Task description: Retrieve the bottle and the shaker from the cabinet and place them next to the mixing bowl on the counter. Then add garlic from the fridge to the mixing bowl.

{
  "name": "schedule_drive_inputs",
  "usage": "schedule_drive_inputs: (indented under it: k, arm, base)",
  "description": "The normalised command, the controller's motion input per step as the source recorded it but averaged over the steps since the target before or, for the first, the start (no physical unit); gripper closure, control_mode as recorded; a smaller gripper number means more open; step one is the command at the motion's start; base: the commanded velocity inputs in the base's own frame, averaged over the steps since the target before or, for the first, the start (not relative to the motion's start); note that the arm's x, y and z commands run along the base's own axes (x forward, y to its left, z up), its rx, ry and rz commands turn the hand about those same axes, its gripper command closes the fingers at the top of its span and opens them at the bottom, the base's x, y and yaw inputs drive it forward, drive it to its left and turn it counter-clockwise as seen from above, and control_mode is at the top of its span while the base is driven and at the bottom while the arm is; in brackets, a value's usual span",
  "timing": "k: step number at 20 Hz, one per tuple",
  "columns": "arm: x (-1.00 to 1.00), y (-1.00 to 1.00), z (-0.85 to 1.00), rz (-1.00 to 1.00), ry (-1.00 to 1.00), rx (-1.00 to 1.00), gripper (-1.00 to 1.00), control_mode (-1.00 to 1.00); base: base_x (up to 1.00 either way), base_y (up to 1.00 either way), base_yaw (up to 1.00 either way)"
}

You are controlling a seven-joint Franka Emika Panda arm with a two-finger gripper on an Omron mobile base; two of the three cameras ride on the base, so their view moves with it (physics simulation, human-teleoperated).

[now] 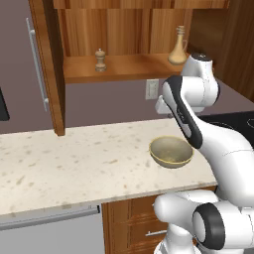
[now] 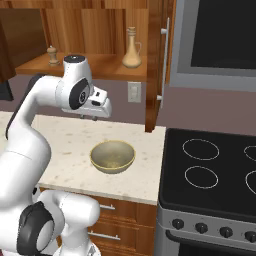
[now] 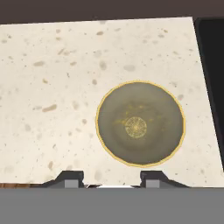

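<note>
The tan glass bottle point(image 1: 177, 49) point(image 2: 132, 50) and the small wooden shaker point(image 1: 100, 60) point(image 2: 52, 56) stand apart on the low shelf of the open wall cabinet point(image 1: 119, 69). On the speckled counter point(image 1: 74, 158) below sits the brass-coloured mixing bowl point(image 1: 171, 151) point(image 2: 112, 156) point(image 3: 140, 129). My gripper point(image 3: 113, 179) point(image 2: 90, 117) hangs above the counter, pointing down just in front of the bowl. It is open, with nothing between its fingers. The garlic and the fridge are out of view.
Both cabinet doors point(image 1: 49, 64) point(image 2: 155, 65) stand open, jutting out over the counter. A black stove point(image 2: 210, 170) adjoins the counter on the right, under a microwave point(image 2: 220, 40). A wall outlet point(image 2: 133, 91) sits behind the bowl. Drawers point(image 1: 134, 223) lie below.
</note>
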Motion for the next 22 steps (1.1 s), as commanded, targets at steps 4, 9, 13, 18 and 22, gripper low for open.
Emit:
schedule_drive_inputs:
  k: [4,9,13,18,22]
  arm:
    - [-0.23,0.00,0.03,0.00,-0.05,0.00,-1.00,-1.00]
    - [-0.35,0.32,0.20,0.00,-0.31,-0.01,-1.00,-1.00]
    - [-0.19,0.11,0.30,0.00,-0.49,0.00,-1.00,-1.00]
    - [0.00,0.17,0.57,0.00,-0.35,0.00,-1.00,-1.00]
    - [0.00,0.34,0.89,0.08,-0.04,0.00,-1.00,-1.00]
  base:
    - [0.00,0.00,0.00]
    - [0.00,0.00,0.00]
    - [0.00,0.00,0.00]
    - [0.00,0.00,0.00]
    - [0.00,0.00,0.00]
